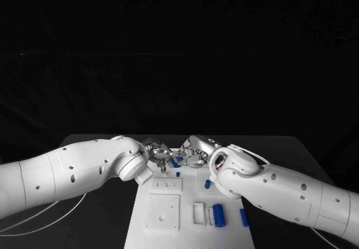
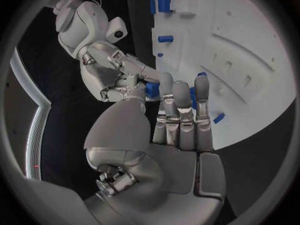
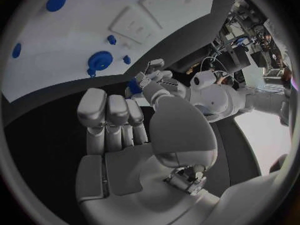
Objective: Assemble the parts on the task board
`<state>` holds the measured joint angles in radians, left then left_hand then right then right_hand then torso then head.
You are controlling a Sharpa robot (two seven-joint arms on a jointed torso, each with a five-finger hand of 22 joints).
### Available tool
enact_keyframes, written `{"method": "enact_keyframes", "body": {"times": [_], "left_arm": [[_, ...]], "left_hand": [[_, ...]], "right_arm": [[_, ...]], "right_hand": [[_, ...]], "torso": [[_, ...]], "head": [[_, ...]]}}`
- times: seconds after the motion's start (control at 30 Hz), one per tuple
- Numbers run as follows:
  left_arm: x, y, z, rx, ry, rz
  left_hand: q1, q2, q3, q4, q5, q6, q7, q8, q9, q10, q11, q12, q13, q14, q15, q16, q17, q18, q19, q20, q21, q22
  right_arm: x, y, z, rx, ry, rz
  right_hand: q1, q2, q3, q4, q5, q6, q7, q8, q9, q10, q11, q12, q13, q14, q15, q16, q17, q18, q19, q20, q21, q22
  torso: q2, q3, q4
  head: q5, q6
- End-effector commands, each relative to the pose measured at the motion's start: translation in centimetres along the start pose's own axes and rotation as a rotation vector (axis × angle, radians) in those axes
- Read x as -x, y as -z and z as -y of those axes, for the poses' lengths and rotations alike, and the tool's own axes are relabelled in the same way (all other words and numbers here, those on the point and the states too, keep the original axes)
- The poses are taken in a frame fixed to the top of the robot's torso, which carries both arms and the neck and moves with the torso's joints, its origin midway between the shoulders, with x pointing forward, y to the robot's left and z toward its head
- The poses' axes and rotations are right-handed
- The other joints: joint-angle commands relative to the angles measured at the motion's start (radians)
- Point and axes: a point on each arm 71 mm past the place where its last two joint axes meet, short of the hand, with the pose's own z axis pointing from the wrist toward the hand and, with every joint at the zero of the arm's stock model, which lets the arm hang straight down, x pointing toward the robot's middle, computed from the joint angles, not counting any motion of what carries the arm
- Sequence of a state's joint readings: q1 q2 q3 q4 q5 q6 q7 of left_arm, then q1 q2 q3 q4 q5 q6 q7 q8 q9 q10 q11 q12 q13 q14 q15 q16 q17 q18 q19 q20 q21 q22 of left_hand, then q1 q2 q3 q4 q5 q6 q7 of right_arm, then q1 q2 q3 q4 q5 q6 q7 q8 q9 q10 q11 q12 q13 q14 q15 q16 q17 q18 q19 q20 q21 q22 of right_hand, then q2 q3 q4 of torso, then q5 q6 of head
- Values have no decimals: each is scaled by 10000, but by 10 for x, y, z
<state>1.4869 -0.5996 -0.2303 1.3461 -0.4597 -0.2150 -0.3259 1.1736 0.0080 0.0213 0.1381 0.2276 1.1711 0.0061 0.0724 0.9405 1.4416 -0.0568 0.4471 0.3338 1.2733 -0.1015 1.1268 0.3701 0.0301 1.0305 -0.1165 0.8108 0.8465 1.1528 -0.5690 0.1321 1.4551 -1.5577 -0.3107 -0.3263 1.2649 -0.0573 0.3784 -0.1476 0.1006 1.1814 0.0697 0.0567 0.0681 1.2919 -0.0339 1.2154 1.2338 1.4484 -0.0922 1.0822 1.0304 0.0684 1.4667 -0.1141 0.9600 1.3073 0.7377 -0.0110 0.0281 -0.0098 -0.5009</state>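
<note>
The white task board (image 1: 161,228) runs down the middle of the table. Both hands meet over its far end. My right hand (image 1: 196,155) pinches a small blue part (image 2: 152,89) at its fingertips; the same blue part (image 3: 133,87) shows just past its fingers. My left hand (image 1: 153,153) is right beside it, fingers straight and close together, nothing held in them. A long blue part (image 1: 174,162) lies slanted on the board between the two hands. It also shows behind my left fingers (image 2: 181,110).
More blue parts lie on the board: a short one (image 1: 207,183), a thick cylinder (image 1: 218,214) beside a white holder (image 1: 198,213), a rod (image 1: 244,218) near the right edge. A round blue disc (image 3: 100,61) sits close to the hands. Black table surrounds the board.
</note>
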Motion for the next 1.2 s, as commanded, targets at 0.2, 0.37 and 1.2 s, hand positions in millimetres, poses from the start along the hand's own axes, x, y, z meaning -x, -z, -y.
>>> {"method": "enact_keyframes", "body": {"times": [0.2,0.37,1.2], "left_arm": [[-2,1,6,-472,-167,-138],[-3,1,5,-471,-233,-216],[-7,1,6,-516,-335,-528]], "left_hand": [[718,442,16,-461,410,-81,-41,-44,-350,-104,13,-197,-98,-101,32,51,-14,-150,-98,6,-82,73],[1060,561,178,-687,565,-148,-27,-49,-444,-110,23,-251,-133,-110,34,70,-7,-148,-112,5,-84,112],[1574,1006,602,-828,332,-175,40,-24,-483,-95,71,-405,-241,-167,60,202,64,-129,-181,28,-87,287]], "right_arm": [[-2,0,-2,150,148,-186],[-2,0,-3,160,141,-169],[-2,-1,0,47,167,-126]], "right_hand": [[-34,-10,-27,58,32,960,-251,69,9,-23,-24,-43,-2,-13,-53,-74,-20,-39,488,-41,-79,1194],[-33,-14,-27,64,40,960,-253,70,9,-21,-26,-42,-1,-11,-55,-74,-19,-39,489,-42,-81,1193],[-74,14,126,-102,1065,960,-197,73,16,13,-15,-6,44,-12,-54,-86,-20,-43,496,-42,-88,1197]], "torso": [[2,-4,13],[12,4,5],[8,10,8]], "head": [[-18,-7],[-47,-32],[-158,-47]]}}
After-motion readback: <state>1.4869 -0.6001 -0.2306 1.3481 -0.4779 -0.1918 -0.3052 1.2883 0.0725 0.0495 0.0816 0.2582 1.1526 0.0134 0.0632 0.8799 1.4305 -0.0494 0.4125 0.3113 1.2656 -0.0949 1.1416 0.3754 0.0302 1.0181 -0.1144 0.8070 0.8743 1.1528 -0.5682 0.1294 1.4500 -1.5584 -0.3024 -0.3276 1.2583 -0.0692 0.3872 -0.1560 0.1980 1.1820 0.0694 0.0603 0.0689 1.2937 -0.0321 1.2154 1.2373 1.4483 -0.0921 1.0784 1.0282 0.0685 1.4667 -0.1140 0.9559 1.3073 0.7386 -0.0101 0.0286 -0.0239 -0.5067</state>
